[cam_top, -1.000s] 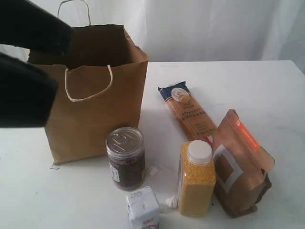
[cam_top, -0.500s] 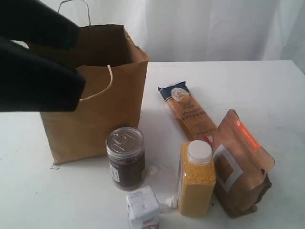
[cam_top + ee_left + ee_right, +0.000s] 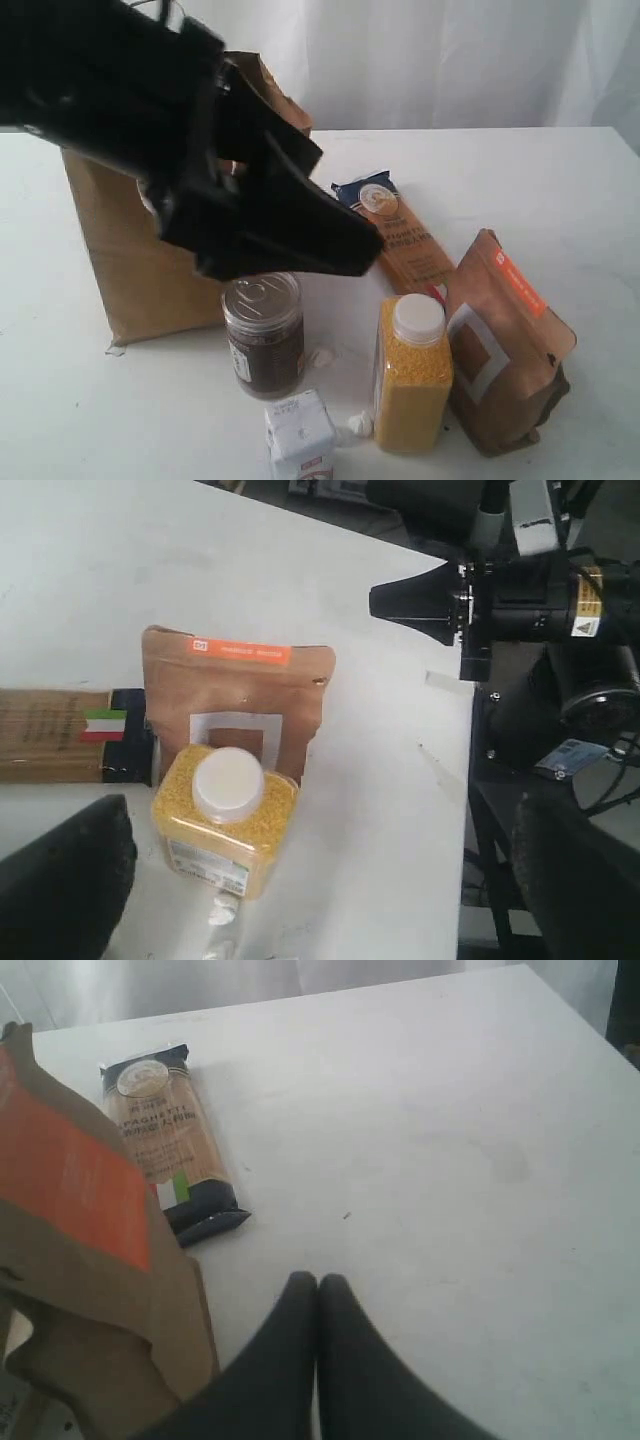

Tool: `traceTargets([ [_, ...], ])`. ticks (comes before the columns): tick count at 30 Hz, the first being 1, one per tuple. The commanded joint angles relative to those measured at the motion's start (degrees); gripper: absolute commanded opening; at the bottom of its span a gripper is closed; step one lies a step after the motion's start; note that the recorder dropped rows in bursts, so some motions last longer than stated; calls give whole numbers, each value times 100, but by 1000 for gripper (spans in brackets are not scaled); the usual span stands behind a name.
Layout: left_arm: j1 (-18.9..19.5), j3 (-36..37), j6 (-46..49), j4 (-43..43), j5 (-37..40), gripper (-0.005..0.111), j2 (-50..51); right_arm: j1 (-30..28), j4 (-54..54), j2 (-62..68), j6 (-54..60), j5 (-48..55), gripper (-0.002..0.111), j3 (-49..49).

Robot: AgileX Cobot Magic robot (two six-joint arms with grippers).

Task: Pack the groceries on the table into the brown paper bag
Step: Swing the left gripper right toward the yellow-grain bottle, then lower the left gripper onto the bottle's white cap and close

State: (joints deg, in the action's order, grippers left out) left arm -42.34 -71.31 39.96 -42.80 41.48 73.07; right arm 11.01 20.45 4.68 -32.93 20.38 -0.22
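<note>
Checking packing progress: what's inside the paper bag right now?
Not visible: the left arm covers the bag's mouth. Outside it, on the table: dark jar, carton, grain bottle, pouch, spaghetti packet.

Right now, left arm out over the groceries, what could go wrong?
1. The bottle stands right beside the pouch: the open left tool may catch both or tip the pouch.
2. The arm hangs close over the dark jar and across the bag front: it could knock either.
</note>
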Motion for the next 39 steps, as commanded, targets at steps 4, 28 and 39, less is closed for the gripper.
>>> traceTargets([
  [4,-890,-8,-2750,1955,-1494,105,736,-17,42,-15,-32,-87,0,22],
  [28,-1280,-275,-4577,2265,-1852,88,1767,-17,42,-15,-32,-87,0,22],
  [39,-1316,-680,-4577,2265,-1306,95,2234,-17,42,-15,-32,-77,0,22],
])
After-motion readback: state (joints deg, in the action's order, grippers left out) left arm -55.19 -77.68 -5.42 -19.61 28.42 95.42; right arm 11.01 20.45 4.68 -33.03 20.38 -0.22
